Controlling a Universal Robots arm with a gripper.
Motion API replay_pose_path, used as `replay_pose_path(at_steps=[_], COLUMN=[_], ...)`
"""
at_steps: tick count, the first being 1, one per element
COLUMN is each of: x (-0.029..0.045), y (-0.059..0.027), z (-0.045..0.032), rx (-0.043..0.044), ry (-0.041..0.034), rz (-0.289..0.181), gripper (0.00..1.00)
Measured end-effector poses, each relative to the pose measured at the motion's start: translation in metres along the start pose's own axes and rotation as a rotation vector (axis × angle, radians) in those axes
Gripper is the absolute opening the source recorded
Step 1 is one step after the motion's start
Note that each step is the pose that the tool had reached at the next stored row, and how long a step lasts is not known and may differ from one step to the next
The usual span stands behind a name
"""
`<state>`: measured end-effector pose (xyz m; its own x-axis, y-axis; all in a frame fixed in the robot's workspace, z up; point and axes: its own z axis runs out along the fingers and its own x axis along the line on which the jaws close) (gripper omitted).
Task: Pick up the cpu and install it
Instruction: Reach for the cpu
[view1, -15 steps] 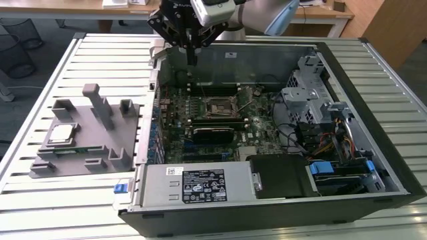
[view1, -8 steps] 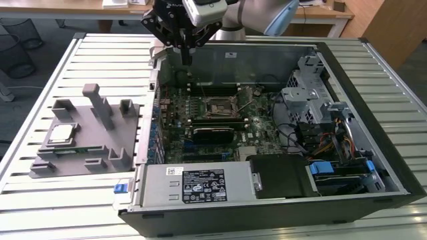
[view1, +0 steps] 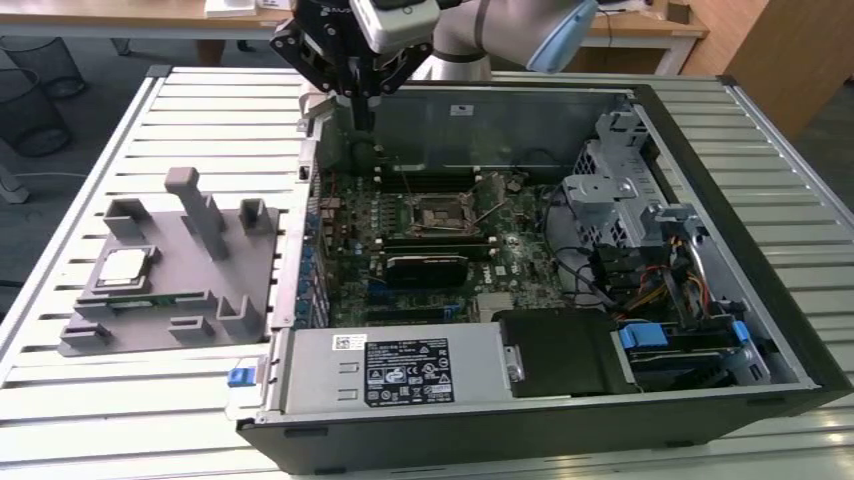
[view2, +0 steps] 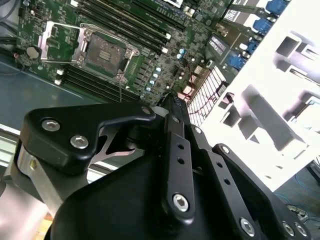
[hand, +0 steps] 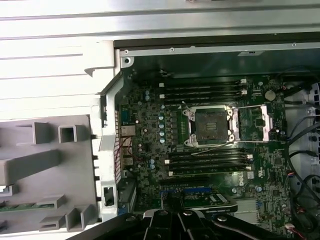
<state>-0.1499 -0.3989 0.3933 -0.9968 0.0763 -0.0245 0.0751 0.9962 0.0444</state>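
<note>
**One chip lies on its tray while the shut claw hangs over the open computer**

Exterior view: the arm's gripper (view1: 362, 118), jaws drawn together with nothing between them, hangs over the far rim of the open computer case (view1: 534, 435), close to the case wall at the exterior view's left. The cpu (view1: 124, 266) lies flat in a recess of the grey tray (view1: 134, 335), toward the tray's edge at the exterior view's left and well apart from the gripper. A green memory stick (view1: 150, 299) lies just beside it, toward the tray's near edge. Tray and case stand side by side on the slatted table (view1: 120, 420). The socket (view1: 445, 212) sits near the middle of the motherboard (view1: 521, 255).

First wrist view: the socket (hand: 207, 125) lies uncovered, its metal frame (hand: 255, 122) swung open beside it, with rows of memory slots on either side. The gripper (hand: 176, 216) closes to a point above the board, and the tray (hand: 30, 165) lies just outside the case wall.

Second wrist view: the gripper's black linkages loom close and meet at the tip (view2: 171, 99). Beyond it are the socket (view2: 102, 50) and the tray (view2: 280, 100), which is bleached pale.
</note>
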Motion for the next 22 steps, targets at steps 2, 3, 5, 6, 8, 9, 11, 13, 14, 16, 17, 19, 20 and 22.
replay_pose_path(at_steps=[2, 3, 5, 6, 8, 9, 11, 13, 14, 16, 17, 19, 20, 22], x=[0.0021, 0.0032, 0.0054, 0.0064, 0.0086, 0.0096, 0.0117, 0.0142, 0.0154, 0.0179, 0.0192, 0.0219, 0.0232, 0.0254], y=[-0.0002, -0.0003, -0.0004, -0.0005, -0.0007, -0.0007, -0.0009, -0.0011, -0.0012, -0.0013, -0.0015, -0.0017, -0.0018, -0.0019], z=[0.0, -0.0001, -0.0001, -0.0002, -0.0002, -0.0002, -0.0003, -0.0004, -0.0004, -0.0005, -0.0005, -0.0006, -0.0006, -0.0007], rx=[-0.0001, -0.0001, 0.0, 0.0, 0.0, -0.0001, 0.0, 0.0, 0.0, 0.0, 0.0, 0.0, 0.0, 0.0], ry=[0.0, -0.0001, 0.0, 0.0, 0.0, 0.0, 0.0, 0.0, 0.0, 0.0, 0.0, 0.0, 0.0, 0.0], rz=[0.0, 0.0, 0.0, 0.0, 0.0, 0.0, 0.0, 0.0, 0.0, 0.0, 0.0, 0.0, 0.0, 0.0], gripper=[0.11, 0.11, 0.11, 0.11, 0.11, 0.11, 0.11, 0.11, 0.11, 0.11, 0.11, 0.11, 0.11, 0.11])
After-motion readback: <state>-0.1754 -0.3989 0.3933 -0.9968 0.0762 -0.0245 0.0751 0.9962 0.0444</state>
